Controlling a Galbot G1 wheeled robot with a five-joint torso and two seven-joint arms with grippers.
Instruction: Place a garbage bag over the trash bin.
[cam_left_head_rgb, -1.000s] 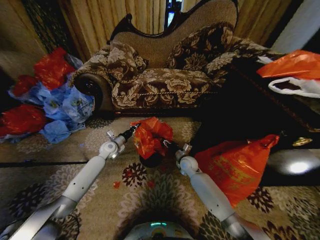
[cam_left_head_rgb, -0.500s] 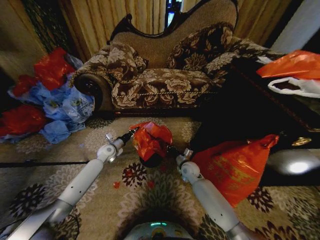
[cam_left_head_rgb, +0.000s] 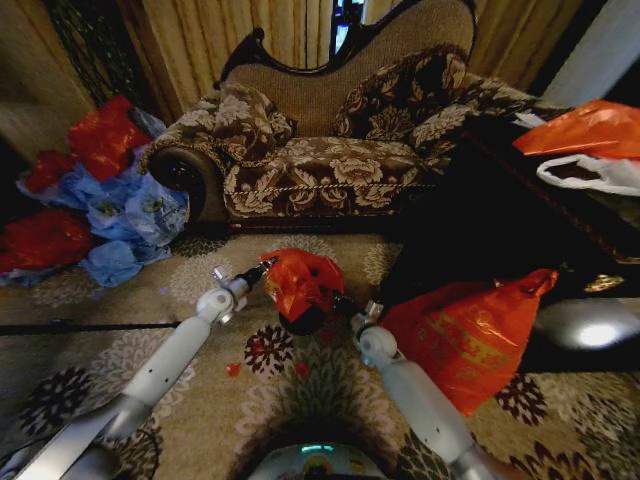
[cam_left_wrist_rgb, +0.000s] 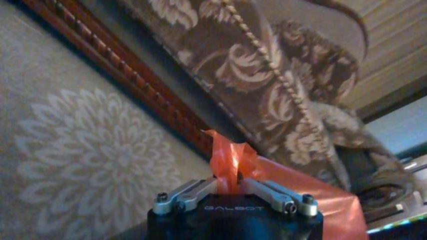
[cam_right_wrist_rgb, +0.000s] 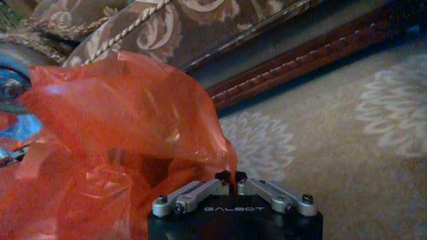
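A small glossy red garbage bag (cam_left_head_rgb: 300, 280) hangs stretched over the black trash bin (cam_left_head_rgb: 302, 320) on the carpet in front of the sofa; only the bin's lower part shows beneath it. My left gripper (cam_left_head_rgb: 268, 266) is shut on the bag's left edge, and in the left wrist view the red film (cam_left_wrist_rgb: 230, 162) rises from between its closed fingers (cam_left_wrist_rgb: 227, 186). My right gripper (cam_left_head_rgb: 340, 298) is shut on the bag's right edge; the right wrist view shows the bag (cam_right_wrist_rgb: 127, 135) billowing beside its closed tips (cam_right_wrist_rgb: 231, 176).
A patterned sofa (cam_left_head_rgb: 330, 160) stands just behind the bin. Red and blue bags (cam_left_head_rgb: 90, 200) are piled at the left. A large orange-red printed bag (cam_left_head_rgb: 470, 330) lies right of my right arm, beside a dark table (cam_left_head_rgb: 590, 320). More bags (cam_left_head_rgb: 590, 150) lie at the far right.
The bag has come down lower over the bin, and its top is flatter than before. The left gripper has kept its hold, the right has closed on the bag, and both have sunk slightly.
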